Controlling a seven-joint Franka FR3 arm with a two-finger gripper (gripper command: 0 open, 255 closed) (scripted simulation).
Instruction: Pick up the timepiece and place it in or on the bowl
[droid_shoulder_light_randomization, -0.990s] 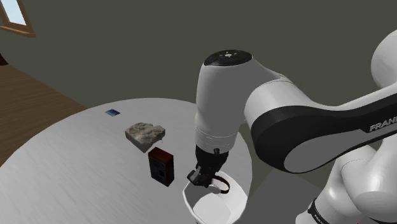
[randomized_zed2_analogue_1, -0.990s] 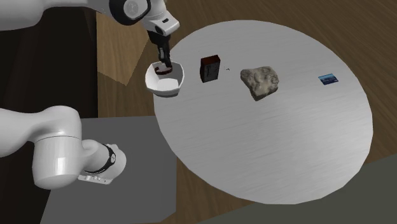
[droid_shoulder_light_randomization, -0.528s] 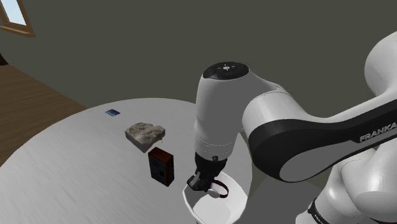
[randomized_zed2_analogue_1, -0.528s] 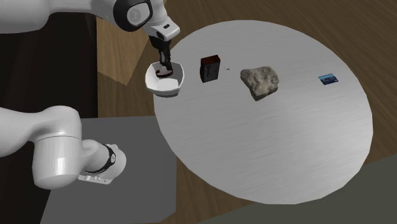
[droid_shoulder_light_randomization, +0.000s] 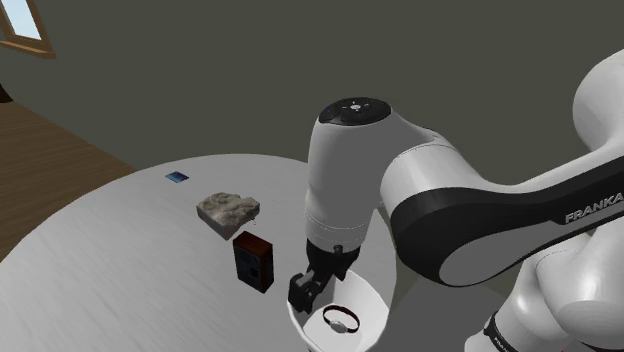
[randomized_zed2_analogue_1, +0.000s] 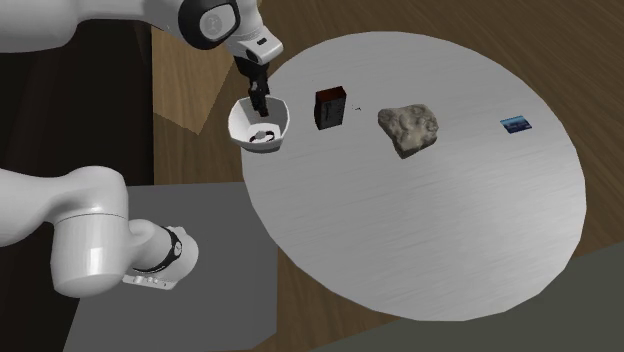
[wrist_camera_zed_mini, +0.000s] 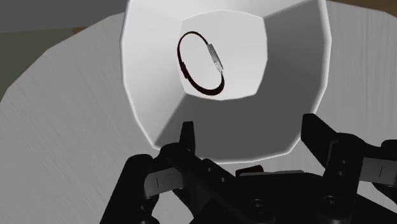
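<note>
The watch (droid_shoulder_light_randomization: 341, 318) lies flat on the floor of the white bowl (droid_shoulder_light_randomization: 365, 300), free of my grip, so I judge the placing step done and only the withdrawal left.

Sweeping the shoulder view from its left across the round counter (droid_shoulder_light_randomization: 120, 260): a small blue card (droid_shoulder_light_randomization: 176, 178) sits far off, then a pale rock (droid_shoulder_light_randomization: 229, 209). Next comes a dark box (droid_shoulder_light_randomization: 253, 260) standing upright just beside the bowl. After that is my tool (droid_shoulder_light_randomization: 308, 290), poised over the bowl's left rim, and last the bowl itself at the counter's edge.

The next move, as I see it, calls for a straight lift. The box stands close on one side and the rim is right under me, so any sideways drift could nudge the bowl or tip the box.

In the wrist view my tool (wrist_camera_zed_mini: 251, 143) is spread wide: the two black fingers (wrist_camera_zed_mini: 186, 137) stand well apart with nothing between them. The watch is beyond them, its strap in a loop on the bowl's floor. One finger sits very near the rim in the shoulder view; I cannot tell whether it touches.
</note>
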